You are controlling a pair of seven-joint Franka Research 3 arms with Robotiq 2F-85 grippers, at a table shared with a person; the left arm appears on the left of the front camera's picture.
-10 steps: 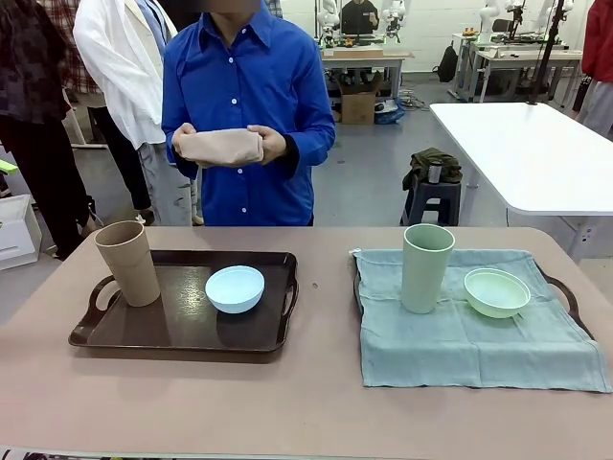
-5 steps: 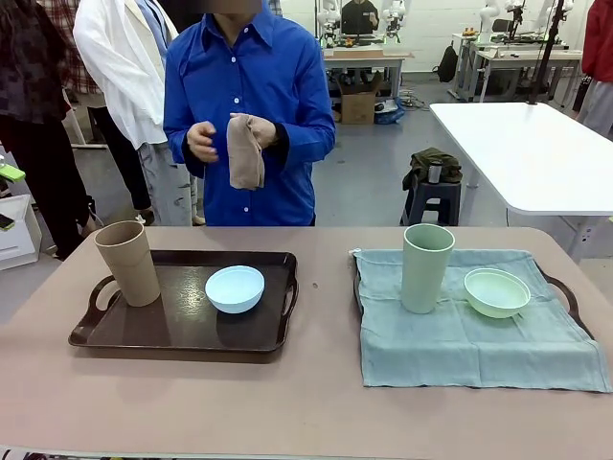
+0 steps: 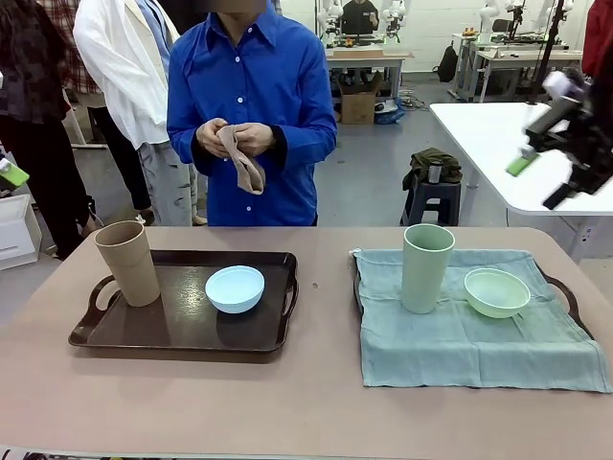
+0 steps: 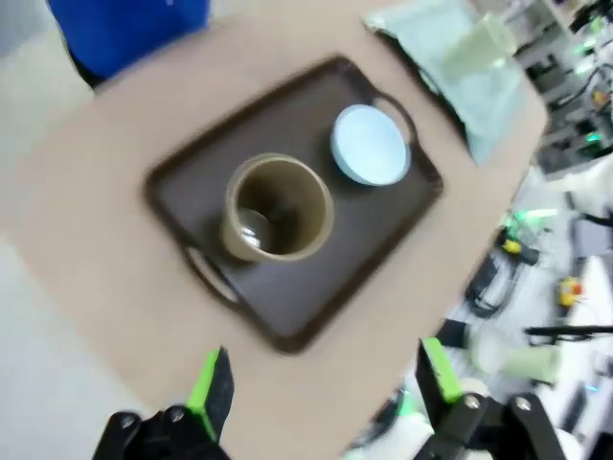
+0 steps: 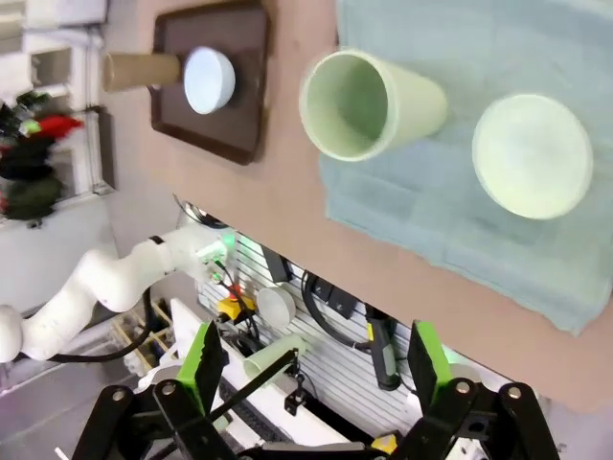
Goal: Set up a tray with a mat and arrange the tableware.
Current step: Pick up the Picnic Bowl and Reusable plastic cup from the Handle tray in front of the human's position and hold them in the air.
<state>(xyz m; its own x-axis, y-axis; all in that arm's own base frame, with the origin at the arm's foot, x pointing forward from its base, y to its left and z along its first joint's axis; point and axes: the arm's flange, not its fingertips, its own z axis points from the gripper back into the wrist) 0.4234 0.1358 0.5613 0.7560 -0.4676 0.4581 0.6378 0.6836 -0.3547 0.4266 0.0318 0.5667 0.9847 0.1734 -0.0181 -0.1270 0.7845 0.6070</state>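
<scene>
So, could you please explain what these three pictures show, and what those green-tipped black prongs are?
The two wrist pictures look down from cameras on two robot arms. The green-padded prongs at their bottom edges are the left gripper and the right gripper, both open and empty. The front picture looks across the table at a person holding a tan cloth. On the table, a bare brown tray carries a tan cup and a blue bowl. A green mat, laid over a second tray, carries a green cup and a green bowl.
</scene>
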